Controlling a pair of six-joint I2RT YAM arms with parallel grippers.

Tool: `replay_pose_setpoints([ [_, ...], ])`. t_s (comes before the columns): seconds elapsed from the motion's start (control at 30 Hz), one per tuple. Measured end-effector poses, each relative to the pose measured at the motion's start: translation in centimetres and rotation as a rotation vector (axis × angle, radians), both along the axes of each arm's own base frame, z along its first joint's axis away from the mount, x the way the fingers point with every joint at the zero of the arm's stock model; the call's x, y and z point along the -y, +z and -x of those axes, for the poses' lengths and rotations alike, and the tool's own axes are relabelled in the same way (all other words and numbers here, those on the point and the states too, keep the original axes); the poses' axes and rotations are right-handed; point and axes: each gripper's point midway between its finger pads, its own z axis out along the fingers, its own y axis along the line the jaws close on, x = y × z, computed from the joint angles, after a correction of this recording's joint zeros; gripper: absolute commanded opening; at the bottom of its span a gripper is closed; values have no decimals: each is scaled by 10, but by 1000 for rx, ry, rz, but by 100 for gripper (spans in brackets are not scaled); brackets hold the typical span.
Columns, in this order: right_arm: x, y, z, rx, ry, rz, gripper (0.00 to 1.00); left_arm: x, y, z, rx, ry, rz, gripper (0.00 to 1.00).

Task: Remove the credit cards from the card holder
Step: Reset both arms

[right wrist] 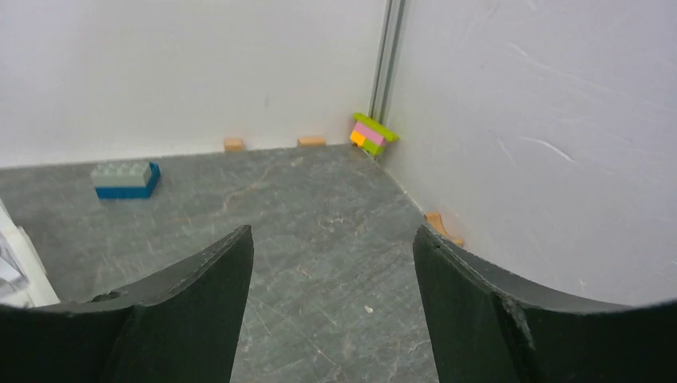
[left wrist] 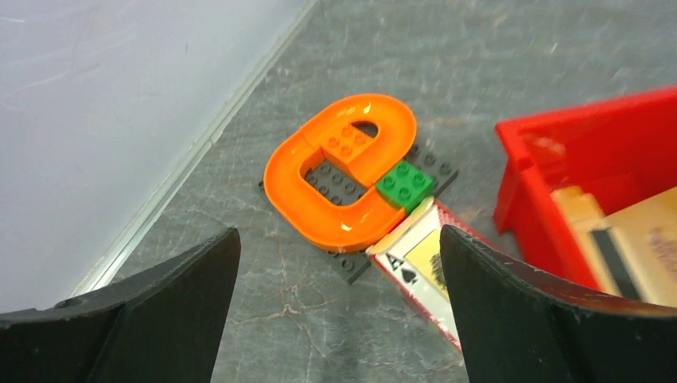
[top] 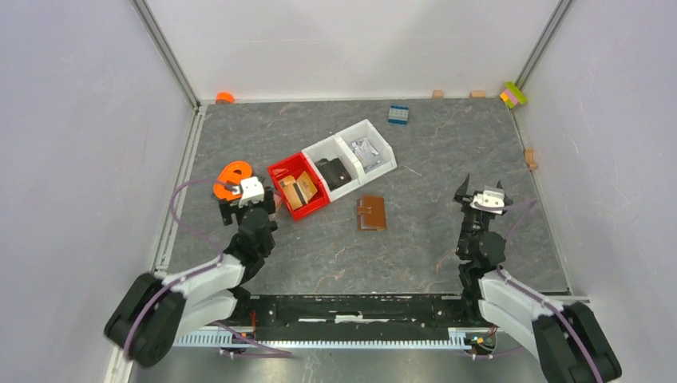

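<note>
From above, we see the brown card holder (top: 371,213) flat on the table (top: 319,247), between the left gripper (top: 238,199) and right gripper (top: 481,190); what looks like a tan card (top: 299,191) lies in the red bin (top: 277,170) beside the left one. Left wrist: fingers (left wrist: 176,319) spread, empty, orange ring (left wrist: 289,191) ahead. Right wrist: fingers (right wrist: 184,319) spread, gripping nothing.
</note>
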Motion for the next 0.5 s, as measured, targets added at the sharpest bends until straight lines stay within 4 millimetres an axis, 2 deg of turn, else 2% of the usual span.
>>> replay_pose_setpoints([
  [0.17, 3, -20, -17, -53, 2, 38, 75, -10, -34, -7, -118, 37, -89, 100],
  [0.33, 0, -56, -30, -167, 20, 95, 77, -19, -30, -11, -94, 49, -66, 99],
  [0.43, 3, -95, -34, -302, 7, 128, 81, -22, -29, -14, -85, 56, -59, 98],
  [0.47, 4, -107, -33, -346, 5, 142, 96, -22, -30, -15, -88, 53, -59, 98],
  [0.5, 4, -114, -33, -372, 6, 150, 98, -22, -31, -15, -93, 50, -60, 97],
])
